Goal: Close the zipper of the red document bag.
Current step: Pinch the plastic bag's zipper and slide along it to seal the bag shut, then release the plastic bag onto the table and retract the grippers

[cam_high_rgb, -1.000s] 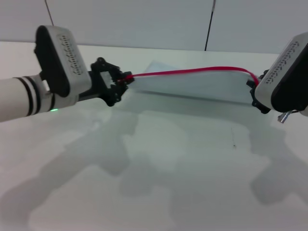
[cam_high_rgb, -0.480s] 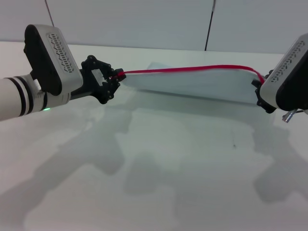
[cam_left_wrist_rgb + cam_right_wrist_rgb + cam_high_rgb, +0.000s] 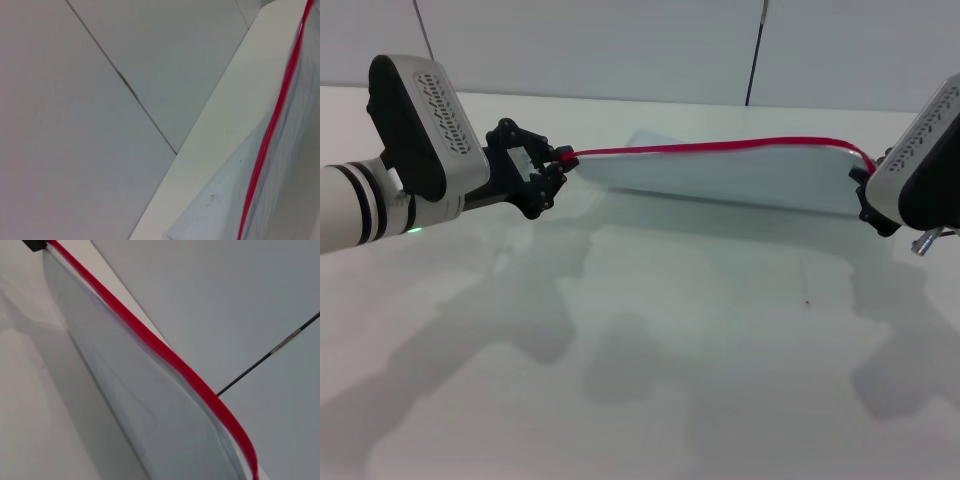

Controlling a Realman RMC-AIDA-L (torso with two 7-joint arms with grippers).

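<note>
The pale document bag stands on its long edge across the back of the white table, stretched between both arms. Its zipper runs along the raised top edge as a thin red line. My left gripper is shut on the zipper's left end. At the bag's right end, my right gripper is shut on the corner, its fingers mostly hidden behind the wrist. The left wrist view shows the zipper along the pale bag. In the right wrist view the zipper tops the bag.
A grey wall with dark vertical seams rises right behind the table's far edge. Arm shadows fall across the table in front of the bag.
My left gripper has drawn the zipper's end to the left. The right gripper has shifted a little to the right, so the red edge is stretched longer.
</note>
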